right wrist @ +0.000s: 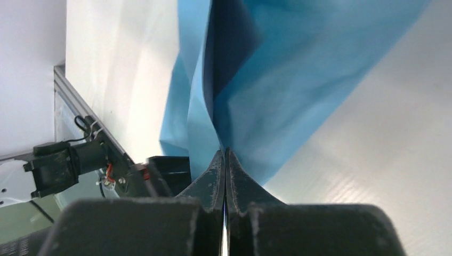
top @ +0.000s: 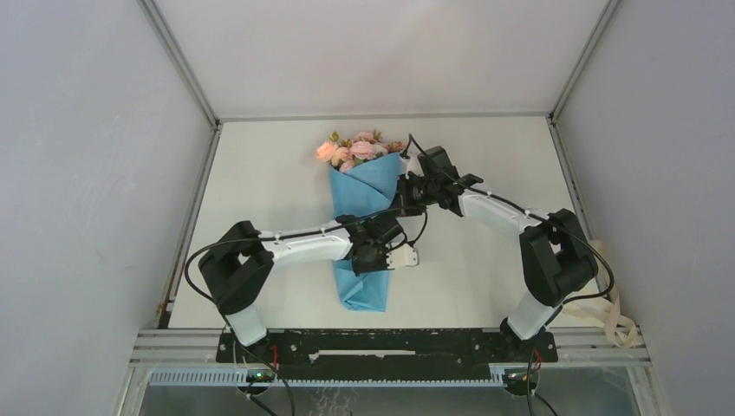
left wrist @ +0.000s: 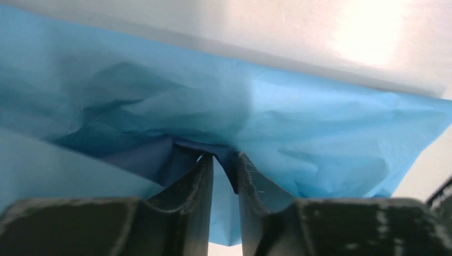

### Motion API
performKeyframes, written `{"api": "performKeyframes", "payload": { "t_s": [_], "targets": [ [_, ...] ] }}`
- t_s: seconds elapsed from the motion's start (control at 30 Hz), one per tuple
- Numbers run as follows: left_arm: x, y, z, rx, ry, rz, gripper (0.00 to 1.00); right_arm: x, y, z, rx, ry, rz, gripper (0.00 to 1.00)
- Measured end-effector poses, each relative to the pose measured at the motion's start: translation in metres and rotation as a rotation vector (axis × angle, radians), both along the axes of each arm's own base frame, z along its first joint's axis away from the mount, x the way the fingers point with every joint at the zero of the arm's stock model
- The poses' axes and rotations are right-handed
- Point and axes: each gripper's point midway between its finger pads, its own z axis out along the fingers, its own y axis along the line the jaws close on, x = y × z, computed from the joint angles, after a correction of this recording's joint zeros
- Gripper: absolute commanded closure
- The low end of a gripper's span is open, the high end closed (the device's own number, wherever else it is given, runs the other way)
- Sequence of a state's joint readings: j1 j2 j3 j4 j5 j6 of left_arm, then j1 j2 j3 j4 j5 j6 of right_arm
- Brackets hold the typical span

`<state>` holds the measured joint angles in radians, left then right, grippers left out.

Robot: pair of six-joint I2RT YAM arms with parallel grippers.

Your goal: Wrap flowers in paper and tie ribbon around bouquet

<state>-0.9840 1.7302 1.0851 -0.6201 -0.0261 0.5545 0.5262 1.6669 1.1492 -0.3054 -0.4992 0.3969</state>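
At the middle of the tabletop (top: 260, 173) the bouquet (top: 368, 186) lies wrapped, flowers (top: 355, 149) at its far end, the right gripper (right wrist: 224, 152) pinched shut on an edge of the paper (right wrist: 298, 64) and the left gripper (left wrist: 224, 160) slightly parted about a lower fold; wrapping looks done, so next comes fetching the ribbon (top: 620, 325) without letting the cone unroll.

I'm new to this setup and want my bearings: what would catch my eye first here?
Pink roses in a light blue paper cone lie in the middle of the table, blooms at the far end. The right gripper is pinched shut on the paper's right edge, while the left gripper, jaws slightly apart, sits at the cone's middle.
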Motion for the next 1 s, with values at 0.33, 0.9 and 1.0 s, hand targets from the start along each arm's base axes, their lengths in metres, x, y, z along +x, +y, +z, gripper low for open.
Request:
{"api": "performKeyframes", "payload": {
  "t_s": [0.33, 0.9, 1.0],
  "targets": [
    [-0.045, -0.013, 0.079, -0.101, 0.228, -0.062, 0.52, 0.020, -0.032, -0.033, -0.006, 0.030, -0.099, 1.00],
    [-0.002, 0.010, 0.091, -0.332, 0.369, 0.208, 0.84, 0.029, -0.042, -0.044, 0.030, 0.033, -0.138, 1.00],
    [-0.016, 0.009, 0.064, -0.258, 0.355, 0.181, 0.84, 0.032, -0.042, -0.048, 0.031, 0.039, -0.147, 1.00]
  ]
}}
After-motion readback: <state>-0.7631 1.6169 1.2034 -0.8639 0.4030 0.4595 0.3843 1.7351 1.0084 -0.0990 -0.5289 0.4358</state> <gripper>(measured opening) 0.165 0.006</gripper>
